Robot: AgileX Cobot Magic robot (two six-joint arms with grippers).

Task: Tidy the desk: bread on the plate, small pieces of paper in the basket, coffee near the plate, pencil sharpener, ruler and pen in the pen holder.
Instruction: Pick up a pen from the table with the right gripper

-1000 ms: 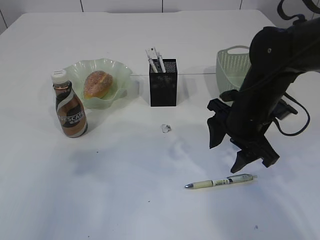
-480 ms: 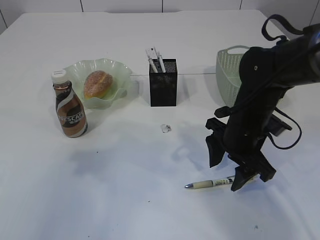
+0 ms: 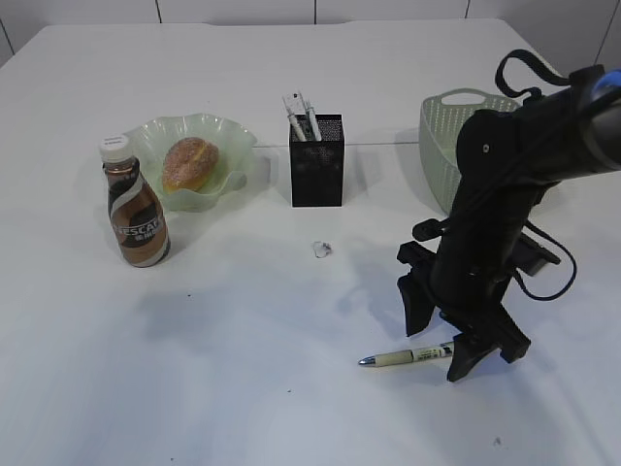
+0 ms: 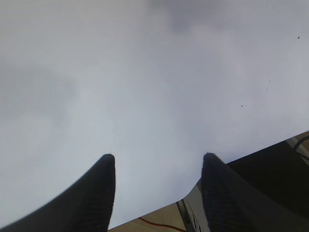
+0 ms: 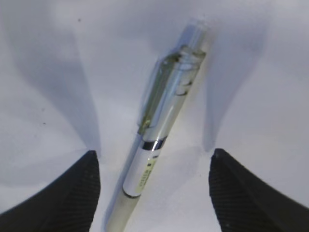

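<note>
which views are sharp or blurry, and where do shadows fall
Exterior view: sharp, soft shadow under the right end effector on the desk. Right wrist view: pen slightly soft, finger shadows either side. Left wrist view: bare hazy white, left end effector fingers dark.

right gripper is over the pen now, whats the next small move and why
Probably close the right gripper on the pen. In the right wrist view its jaws stand open, one on each side of the barrel, with the pen lying flat on the desk between them. It may need to come a touch lower first.
</note>
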